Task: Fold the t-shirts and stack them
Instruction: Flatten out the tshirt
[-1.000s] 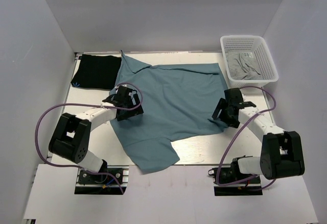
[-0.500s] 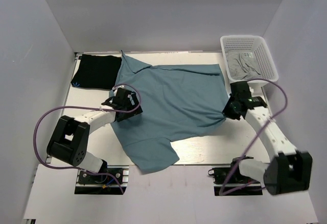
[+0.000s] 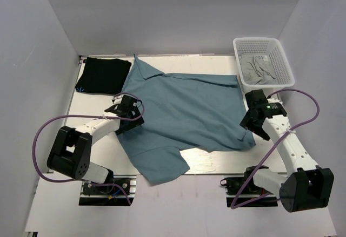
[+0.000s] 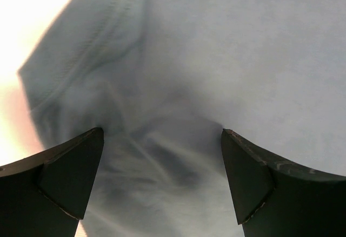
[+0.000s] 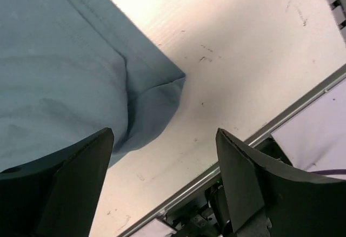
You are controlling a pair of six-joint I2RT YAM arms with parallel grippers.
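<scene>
L hand point(image 4: 162, 134) & R hand point(image 5: 165, 133) both spread wide over teal tee point(image 3: 189, 107).

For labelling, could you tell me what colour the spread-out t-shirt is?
The t-shirt is dusty teal-blue; top external view.

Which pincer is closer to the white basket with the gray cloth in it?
The right pincer. It hangs on the near side of the basket, by the teal shirt corner. The left pincer is far off, over the shirt's opposite side.

White table point(image 3: 216, 164), plain grey walls point(image 3: 178, 15), even light.
</scene>
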